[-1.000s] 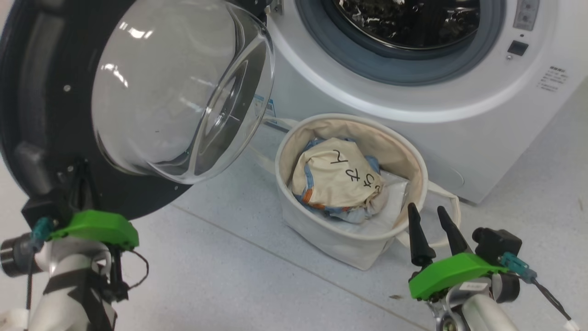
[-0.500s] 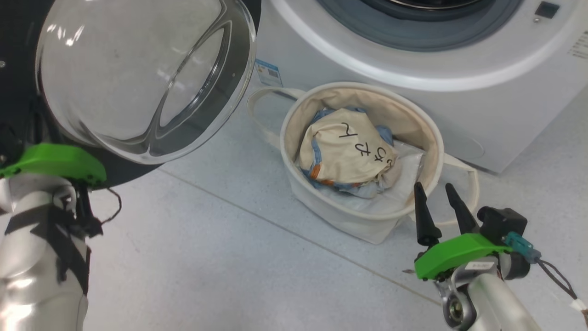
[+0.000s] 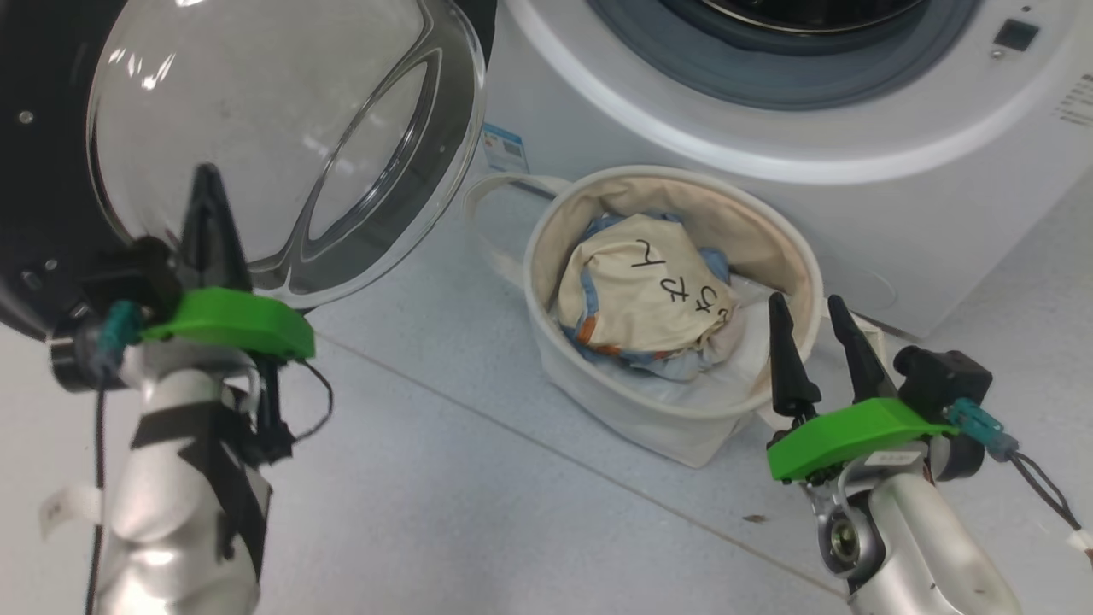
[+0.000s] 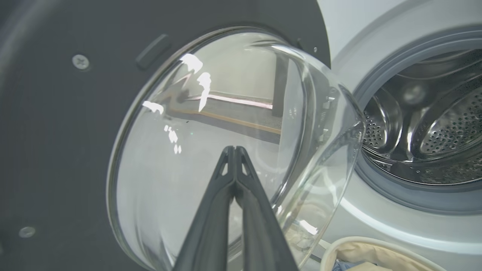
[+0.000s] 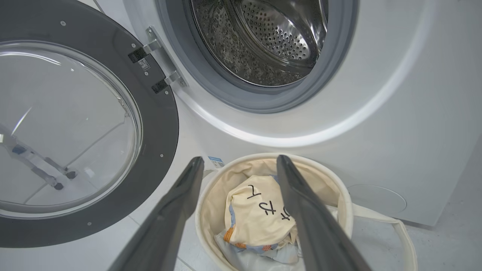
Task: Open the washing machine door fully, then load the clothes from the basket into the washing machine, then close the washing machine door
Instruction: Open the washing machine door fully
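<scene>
the basket (image 3: 615, 410) stands on the floor (image 3: 444, 495) just ahead and to the left of the right gripper (image 3: 803, 301), whose fingers rise beside its near right rim. the clothes (image 3: 649, 290) lie inside the basket, ahead of that gripper and in line with the gap between its fingers. the washing machine (image 3: 581, 111) stands behind the basket, farther ahead of the right gripper. the washing machine door (image 3: 43, 154) hangs left of the drum (image 5: 263, 41), directly ahead of the left gripper (image 3: 207, 175) and well left of the basket.
</scene>
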